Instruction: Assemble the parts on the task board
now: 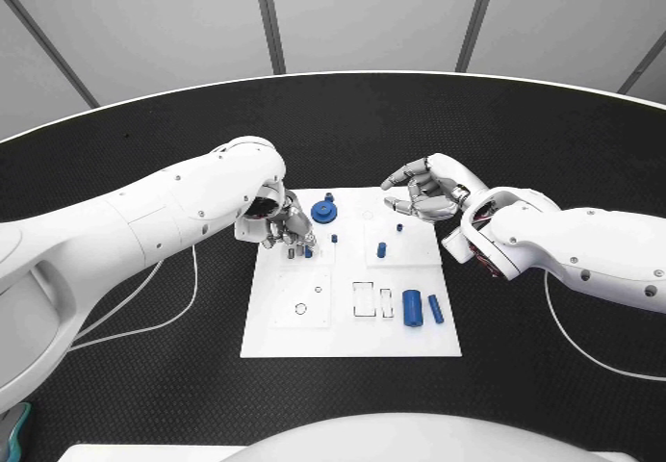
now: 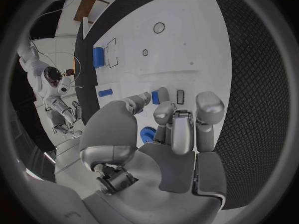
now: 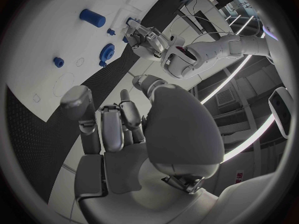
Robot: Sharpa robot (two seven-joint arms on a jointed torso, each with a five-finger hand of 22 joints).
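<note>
blue part (image 1: 301, 254) under left hand (image 1: 285, 227)

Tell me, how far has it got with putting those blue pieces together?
Early to midway, I'd guess. A blue gear and small blue pegs already stand on the white task board. The left hand hovers over a small blue piece at the board's edge; whether it grips is unclear. The right hand holds nothing. A blue cylinder and a rod lie loose.

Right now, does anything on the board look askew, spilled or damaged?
Nothing stands out. The board lies flat on the table; two blue cylinders lie loose near its right edge, and the round blue part sits near the far edge.
</note>
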